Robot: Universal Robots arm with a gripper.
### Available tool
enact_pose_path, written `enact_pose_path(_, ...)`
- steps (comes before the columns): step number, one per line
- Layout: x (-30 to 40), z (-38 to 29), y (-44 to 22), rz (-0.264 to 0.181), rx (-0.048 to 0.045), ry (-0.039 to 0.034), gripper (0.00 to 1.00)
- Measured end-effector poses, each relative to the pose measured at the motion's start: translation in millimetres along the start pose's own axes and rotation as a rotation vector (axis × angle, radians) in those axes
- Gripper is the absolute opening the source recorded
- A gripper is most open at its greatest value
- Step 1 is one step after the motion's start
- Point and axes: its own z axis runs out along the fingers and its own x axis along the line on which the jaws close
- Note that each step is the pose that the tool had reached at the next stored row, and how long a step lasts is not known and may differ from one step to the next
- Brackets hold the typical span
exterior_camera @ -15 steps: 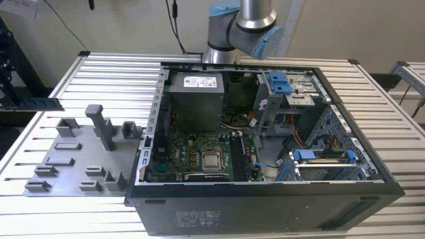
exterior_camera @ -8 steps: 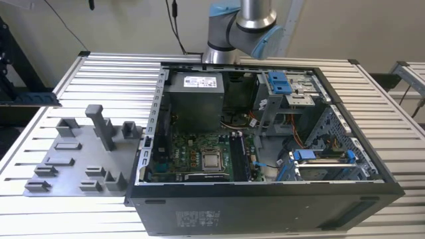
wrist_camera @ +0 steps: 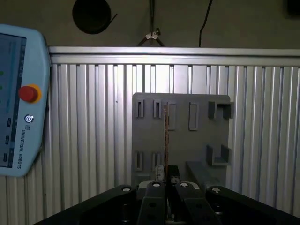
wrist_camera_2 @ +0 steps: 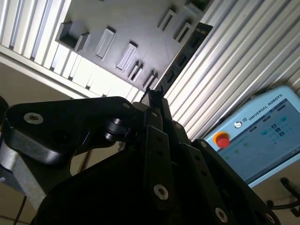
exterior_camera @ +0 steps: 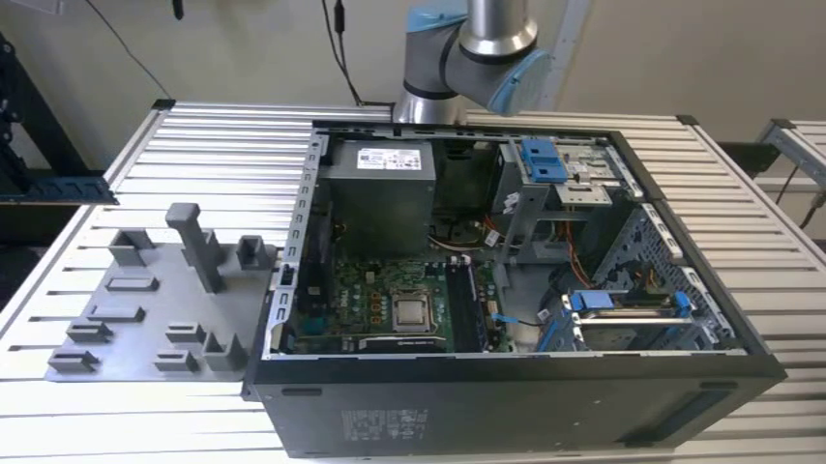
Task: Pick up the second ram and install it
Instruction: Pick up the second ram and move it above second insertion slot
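Gripper (wrist_camera: 165, 182) state: my fingers are pressed together on one end of the second ram (wrist_camera: 165, 140), pinching it.

In the first wrist view the stick is edge-on. It shows as a thin line running straight out from my fingertips and across the face of the grey holder tray (wrist_camera: 187, 140), between two of the tray's slots.

In the second wrist view the same stick (wrist_camera_2: 186, 52) reads as a dark strip with small chips. It leaves the gripper (wrist_camera_2: 153, 97) and runs along the edge of the tray (wrist_camera_2: 136, 23), where the tray meets the slatted table (wrist_camera_2: 234, 61). I cannot tell whether the far end touches the tray or hangs clear of it.

The teach pendant (wrist_camera: 18, 98) sits well apart from the tray, off to one side.

In the exterior view the tray (exterior_camera: 142, 319) lies flat on the table (exterior_camera: 193, 145), and the open computer case (exterior_camera: 516, 396) stands just beside it. My arm (exterior_camera: 471, 48) rises beyond the case, behind its back edge.
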Motion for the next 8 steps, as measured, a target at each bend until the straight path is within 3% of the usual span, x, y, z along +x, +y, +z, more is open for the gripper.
enact_pose_path(8, -0.1, 0.0, -9.0, 0.000, -0.0003, 0.0000, 0.14)
